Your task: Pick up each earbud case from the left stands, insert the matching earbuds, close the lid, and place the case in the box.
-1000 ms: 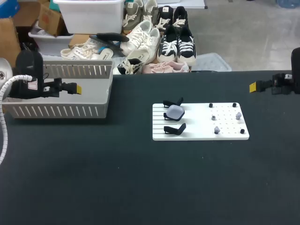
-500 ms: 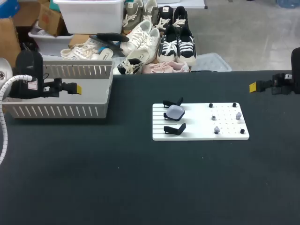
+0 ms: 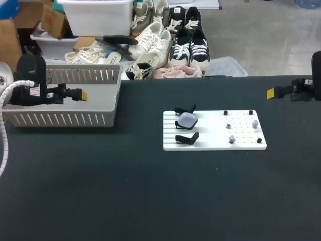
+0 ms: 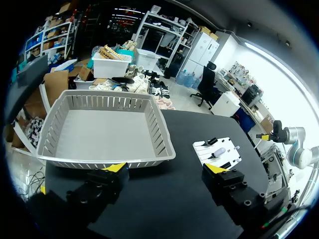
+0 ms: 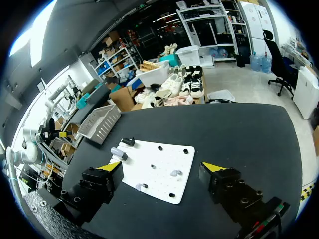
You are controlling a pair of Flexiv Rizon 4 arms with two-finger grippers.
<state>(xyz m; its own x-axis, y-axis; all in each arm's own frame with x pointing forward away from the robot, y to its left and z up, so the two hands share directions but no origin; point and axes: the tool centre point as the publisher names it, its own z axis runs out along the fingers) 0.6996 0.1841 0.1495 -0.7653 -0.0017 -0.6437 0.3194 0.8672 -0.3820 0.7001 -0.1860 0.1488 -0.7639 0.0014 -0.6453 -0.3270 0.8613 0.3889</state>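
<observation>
Head view is showing a white board [image 3: 215, 143] lying on the black table [image 3: 150, 201]. One pale earbud case [image 3: 187, 119] is sitting at the board's left end, between two black stands [image 3: 186, 138]. Small earbuds [image 3: 255, 123] are standing on its right part. The left gripper [image 3: 83, 95] is hanging near the grey box [image 3: 60, 119] at the far left, fingers wide apart. The right gripper [image 3: 271, 93] is hanging at the far right, well apart from the board, fingers also spread.

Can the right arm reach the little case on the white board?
Probably yes. The right arm has open jaws, and only bare table and the board's right part with the small earbuds lie between it and the case on the white board.
</observation>
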